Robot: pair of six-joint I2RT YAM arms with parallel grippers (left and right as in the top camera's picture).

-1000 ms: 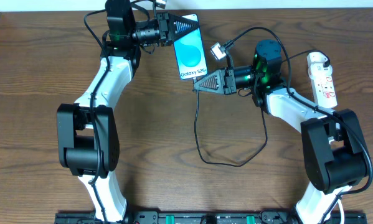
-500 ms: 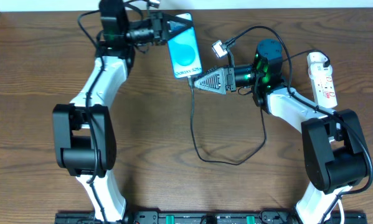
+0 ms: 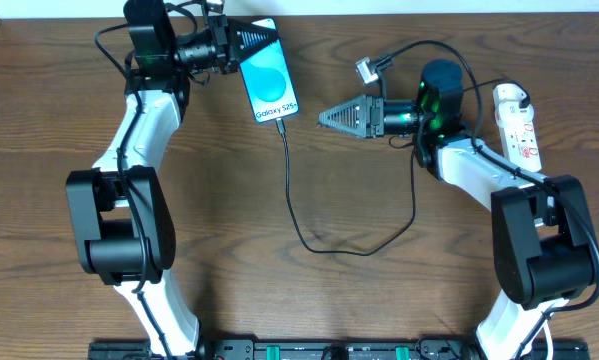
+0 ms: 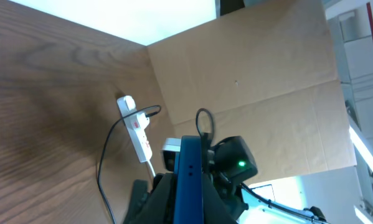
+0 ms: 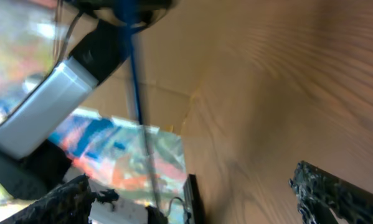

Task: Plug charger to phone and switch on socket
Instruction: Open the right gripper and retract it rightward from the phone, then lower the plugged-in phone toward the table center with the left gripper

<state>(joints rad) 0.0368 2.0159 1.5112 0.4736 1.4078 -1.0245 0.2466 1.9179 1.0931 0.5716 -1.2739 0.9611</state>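
The phone (image 3: 269,78) has a bright blue screen and hangs at the back of the table, with my left gripper (image 3: 263,36) shut on its top end. The left wrist view shows the phone (image 4: 189,180) edge-on between the jaws. The charger's thin black cable (image 3: 291,190) meets the phone's bottom edge, loops over the table and runs back to the right. My right gripper (image 3: 326,117) stands open a little to the right of the phone's bottom end, holding nothing; its fingers (image 5: 335,193) are spread wide. The white socket (image 3: 517,125) lies at the far right, also visible as the socket (image 4: 136,127).
A brown cardboard wall (image 4: 267,74) stands at the table's right end. The cable loop (image 3: 359,250) lies across the middle of the wooden table (image 3: 59,250). A black rail (image 3: 299,350) runs along the front edge.
My left gripper has carried the phone to the left and back. The right gripper has opened and let go of the cable end, which stays at the phone's bottom edge.
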